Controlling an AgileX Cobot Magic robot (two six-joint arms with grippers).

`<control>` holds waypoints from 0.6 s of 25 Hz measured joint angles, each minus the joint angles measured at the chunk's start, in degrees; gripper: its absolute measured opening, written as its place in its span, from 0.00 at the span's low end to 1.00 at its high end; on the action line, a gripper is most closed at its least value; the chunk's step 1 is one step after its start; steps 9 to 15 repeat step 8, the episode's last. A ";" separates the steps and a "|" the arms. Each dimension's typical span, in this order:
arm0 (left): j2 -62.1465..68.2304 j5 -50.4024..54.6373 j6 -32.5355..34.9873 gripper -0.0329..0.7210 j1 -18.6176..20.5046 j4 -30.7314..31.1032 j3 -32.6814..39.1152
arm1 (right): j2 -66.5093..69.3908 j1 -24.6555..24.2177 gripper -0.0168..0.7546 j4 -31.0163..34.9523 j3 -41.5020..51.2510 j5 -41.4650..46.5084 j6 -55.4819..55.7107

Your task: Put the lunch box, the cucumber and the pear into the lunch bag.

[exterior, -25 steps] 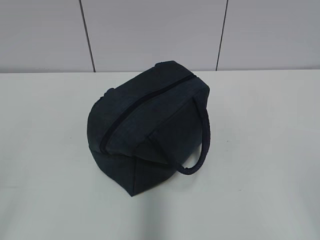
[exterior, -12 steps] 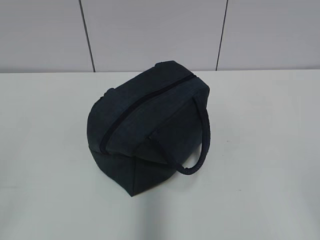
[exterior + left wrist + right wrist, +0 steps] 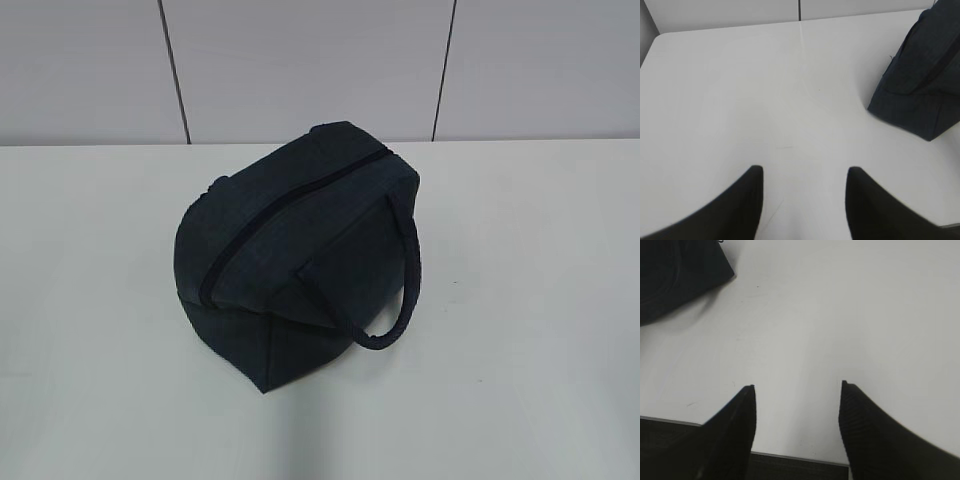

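Observation:
The dark navy lunch bag (image 3: 295, 250) stands in the middle of the white table, its long zipper (image 3: 285, 215) shut and one strap handle (image 3: 400, 290) looped to the right. It also shows at the right edge of the left wrist view as the lunch bag (image 3: 922, 85), and at the top left of the right wrist view as the lunch bag (image 3: 675, 275). My left gripper (image 3: 804, 172) is open over bare table, nothing between its fingers. My right gripper (image 3: 796, 389) is open near the table's front edge, holding nothing. The lunch box, the cucumber and the pear are out of view.
The white table (image 3: 540, 300) spreads around the bag. A grey panelled wall (image 3: 300, 60) runs along the back. The table's front edge (image 3: 800, 458) lies right under my right gripper. Neither arm shows in the exterior view.
None in the exterior view; the bag has not moved.

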 joint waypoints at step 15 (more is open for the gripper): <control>0.00 0.00 0.00 0.40 0.00 0.00 0.00 | 0.00 0.00 0.57 0.00 0.00 0.00 0.00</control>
